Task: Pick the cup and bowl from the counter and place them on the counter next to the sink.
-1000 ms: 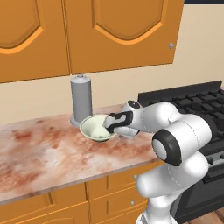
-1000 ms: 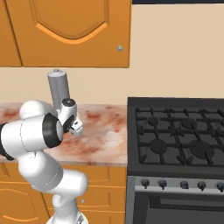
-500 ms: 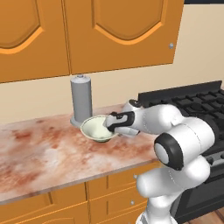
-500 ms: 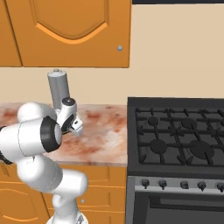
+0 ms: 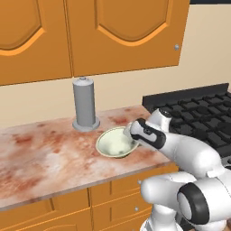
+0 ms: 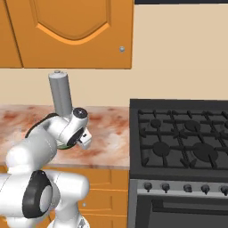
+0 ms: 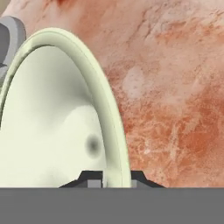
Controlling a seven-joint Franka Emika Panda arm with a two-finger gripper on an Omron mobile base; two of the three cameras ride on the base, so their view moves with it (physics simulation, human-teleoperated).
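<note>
The pale cream-green bowl (image 5: 115,143) is held tilted just over the marbled counter (image 5: 45,158), just in front of a tall grey canister. My gripper (image 5: 131,134) reaches in from the right at the bowl's near right rim. In the hand view the thin rim of the bowl (image 7: 65,109) runs down between the two dark fingertips (image 7: 141,177), and the gripper (image 7: 114,177) is shut on it, one finger inside the bowl and one outside. From the right base view the gripper (image 6: 84,141) mostly hides the bowl (image 6: 67,146). The cup and the sink are out of view.
A tall grey canister (image 5: 84,103) stands on a round base right behind the bowl, also seen as the canister (image 6: 61,93). The black stove (image 6: 178,133) borders the counter on the right. Orange wall cabinets (image 5: 122,31) hang above.
The jaws have narrowed onto the bowl's rim. The hand has shifted, and the bowl has moved to the right with it.
</note>
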